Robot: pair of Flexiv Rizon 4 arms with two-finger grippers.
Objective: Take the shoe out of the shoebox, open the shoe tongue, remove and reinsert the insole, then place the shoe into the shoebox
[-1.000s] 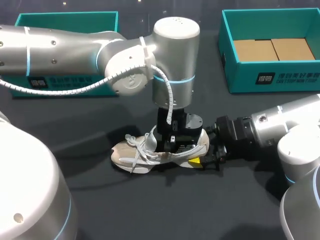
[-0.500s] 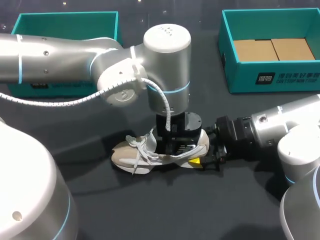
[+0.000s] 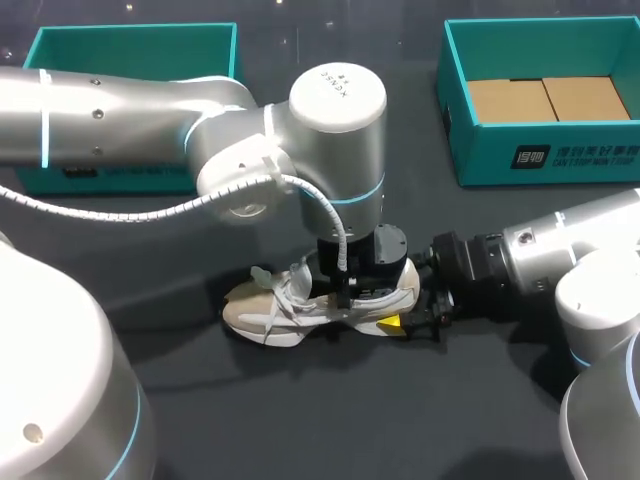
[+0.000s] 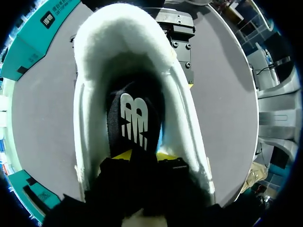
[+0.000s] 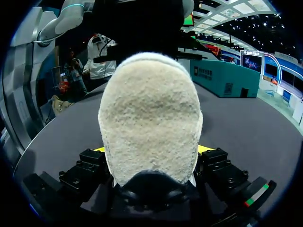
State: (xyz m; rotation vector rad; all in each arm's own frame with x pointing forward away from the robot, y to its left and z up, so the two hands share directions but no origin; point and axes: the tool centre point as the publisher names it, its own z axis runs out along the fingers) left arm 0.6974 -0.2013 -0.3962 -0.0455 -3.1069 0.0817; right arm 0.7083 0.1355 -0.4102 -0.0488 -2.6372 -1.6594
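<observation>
A cream shoe with white laces lies on its sole on the dark table. My left gripper reaches straight down into its opening. In the left wrist view the yellow tips sit on either side of the black insole with its white logo, inside the white lining, and my left gripper is closing on it. My right gripper comes in from the right at the heel. In the right wrist view the fuzzy heel fills the space between the fingers, and my right gripper is shut on it from both sides.
A teal shoebox with brown cardboard inside stands at the back right. Another teal box stands at the back left, partly hidden behind my left arm. Bare table lies in front of the shoe.
My left arm's wrist has shifted and sunk a little deeper into the shoe. The laces and tongue have settled lower. The right arm has kept still at the heel.
</observation>
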